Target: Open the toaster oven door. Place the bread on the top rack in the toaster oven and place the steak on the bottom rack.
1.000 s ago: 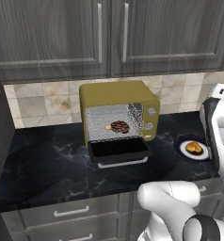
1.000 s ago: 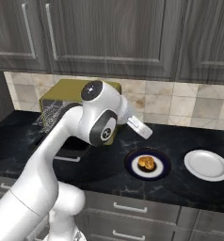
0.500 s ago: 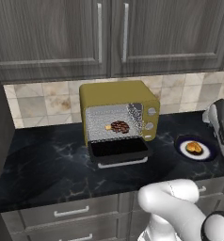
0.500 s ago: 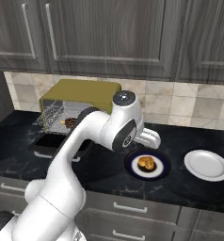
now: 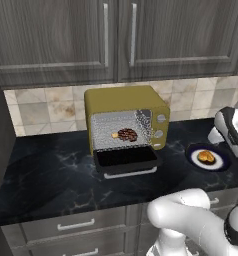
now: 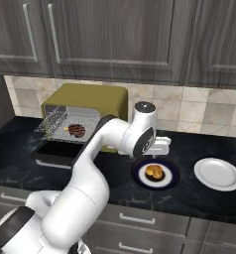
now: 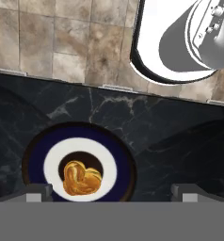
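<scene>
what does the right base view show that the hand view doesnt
Right base view: the toaster oven with its door down, the steak inside, and a bare white plate. Hand view: the open finger tips low over the counter. Both: the bread on its dark-rimmed plate.

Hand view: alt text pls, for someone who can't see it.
Looking down past the open tool, the golden bread sits on a dark blue plate with a white ring on the black marble counter. Its two fingertips stand wide apart and hold nothing. Beige tiled floor runs in front of the counter.
</scene>
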